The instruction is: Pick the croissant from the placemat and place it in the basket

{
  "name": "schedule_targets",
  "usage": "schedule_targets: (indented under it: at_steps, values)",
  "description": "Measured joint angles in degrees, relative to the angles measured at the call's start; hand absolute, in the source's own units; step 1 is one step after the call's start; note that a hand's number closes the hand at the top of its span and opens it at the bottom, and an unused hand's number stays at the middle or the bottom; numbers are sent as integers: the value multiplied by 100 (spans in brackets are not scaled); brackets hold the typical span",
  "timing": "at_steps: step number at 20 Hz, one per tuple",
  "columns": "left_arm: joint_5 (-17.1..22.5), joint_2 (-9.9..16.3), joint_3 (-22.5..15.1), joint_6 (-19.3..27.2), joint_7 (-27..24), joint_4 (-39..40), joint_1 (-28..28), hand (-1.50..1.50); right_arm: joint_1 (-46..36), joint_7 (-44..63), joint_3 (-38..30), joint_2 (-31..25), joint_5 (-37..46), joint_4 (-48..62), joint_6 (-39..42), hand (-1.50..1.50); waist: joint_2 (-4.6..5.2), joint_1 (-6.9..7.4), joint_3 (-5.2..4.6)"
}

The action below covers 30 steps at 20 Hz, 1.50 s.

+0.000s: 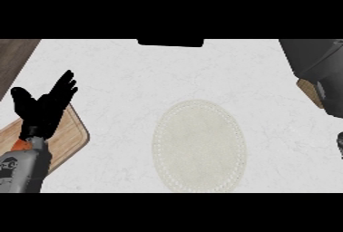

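Note:
The pale oval placemat lies in the middle of the white counter with nothing on it. No croissant shows anywhere in the head view. My left hand rests at the left edge, open, fingers up, holding nothing, above a wooden board. A big dark grey shape fills the upper right corner and hides what is beneath it. A tan piece pokes out at its lower left; whether that is the basket I cannot tell. A small dark bit at the right edge may belong to my right hand.
A black block sits at the counter's far edge. Dark wood shows beyond the counter's left side. The wooden board lies along the left, partly under my left forearm.

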Motion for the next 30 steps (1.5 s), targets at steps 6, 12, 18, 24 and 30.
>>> schedule_targets:
  at_steps: [6, 12, 18, 24, 30]
  values:
    - [-56, -46, -37, 43, 15, -28, 14, 0, -169, 33, -11, -643, 301, 540, 100, 150, 18, 10, -1]
    - [-68, -72, -32, 80, 72, -68, -17, 0, -44, 31, -41, -1110, 470, 839, 117, 150, 12, -24, 3]
    - [-69, -9, 65, 27, -69, 69, 26, 0, 332, -124, -170, -1357, 403, 847, 10, 150, -18, -104, 8]
    - [-63, 7, 120, 6, -91, 105, 32, 0, 933, -533, -404, -1583, 156, 668, -231, 150, -33, -150, 11]
    - [-78, -29, 136, 16, -111, 177, -15, 0, 1407, -747, -575, -1784, 38, 513, -566, -150, -32, -164, 12]
